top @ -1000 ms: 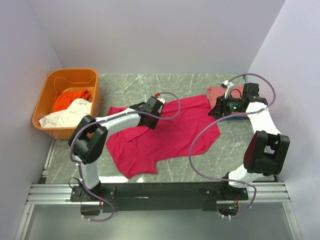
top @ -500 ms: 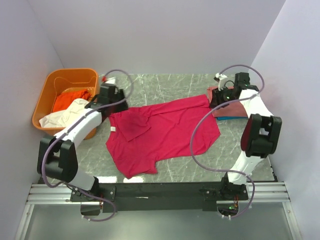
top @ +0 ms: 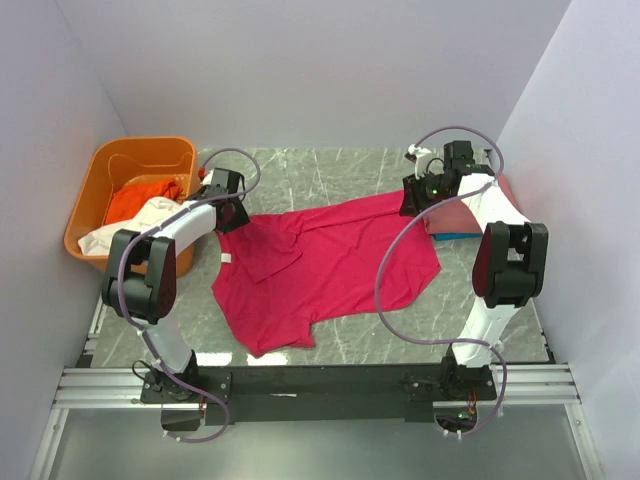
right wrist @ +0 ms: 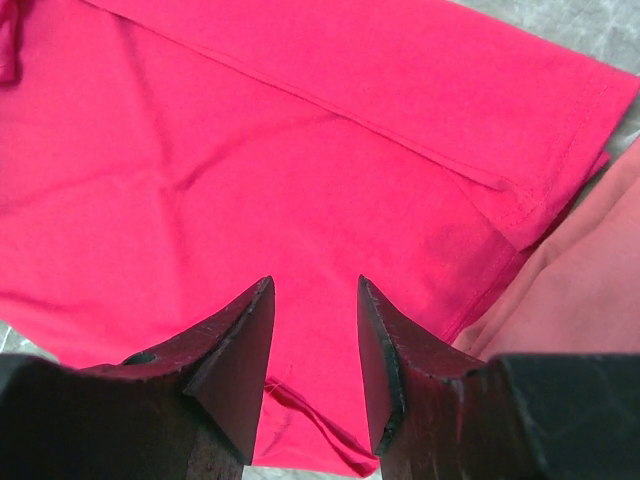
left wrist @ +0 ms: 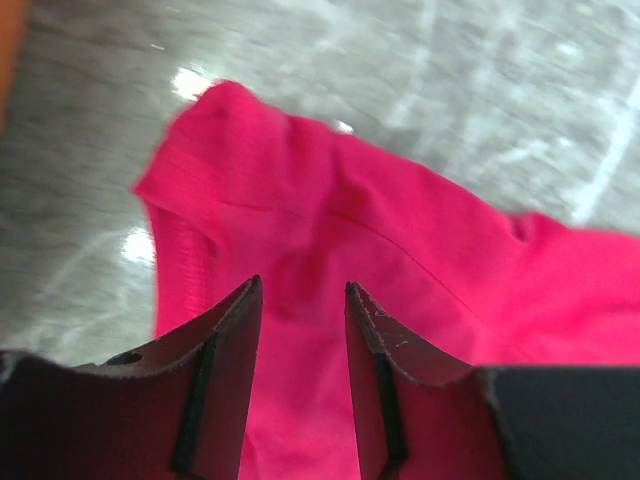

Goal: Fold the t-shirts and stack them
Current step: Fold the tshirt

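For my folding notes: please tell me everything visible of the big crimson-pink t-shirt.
The crimson-pink t-shirt is soft cloth with stitched hems and short sleeves. It lies spread but wrinkled on the marbled table, with one flap folded over near its left. Its far right corner meets a salmon-pink shirt. The left gripper and right gripper hover above its far corners, fingers apart, gripping nothing.

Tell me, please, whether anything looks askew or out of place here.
The crimson shirt lies skewed and rumpled on the table, part folded over itself. A white shirt droops over the rim of the orange tub.
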